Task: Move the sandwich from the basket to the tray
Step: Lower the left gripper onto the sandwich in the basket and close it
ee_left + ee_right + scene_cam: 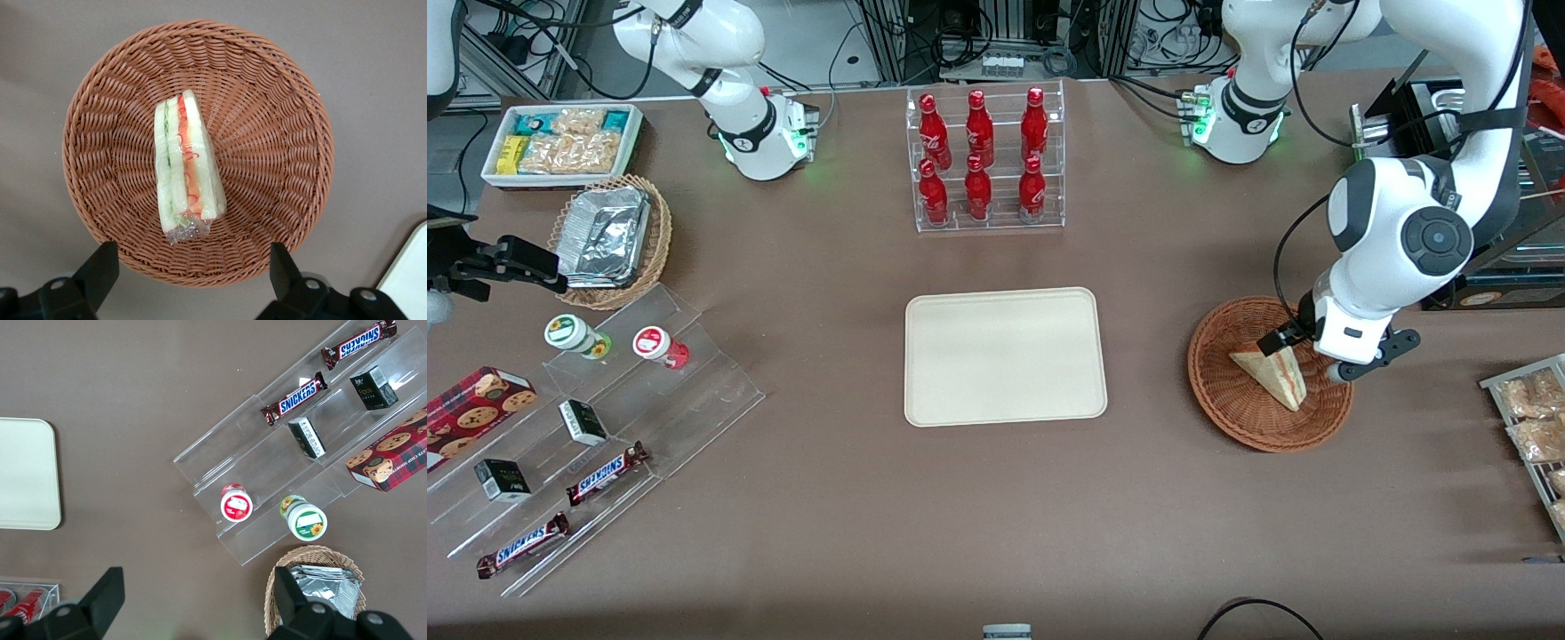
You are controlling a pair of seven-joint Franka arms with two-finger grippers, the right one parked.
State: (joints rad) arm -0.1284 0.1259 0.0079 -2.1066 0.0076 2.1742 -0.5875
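From the front, the gripper (1288, 342) hangs high over the basket (1232, 404), well above the sandwich (1272, 373). I think it waits there so it can drop down and grab. The tray (1005, 356) lies on the bench (827, 516), well apart from the basket, near the middle.

From the left wrist, the fingers (100, 267) are wide open and hold nothing. The sandwich (187, 167) lies inside the basket (293, 133). It is in clear wrap, with white bread, a red and orange layer, and a green layer.

From the right wrist, only a bit of the tray (27, 473) shows.
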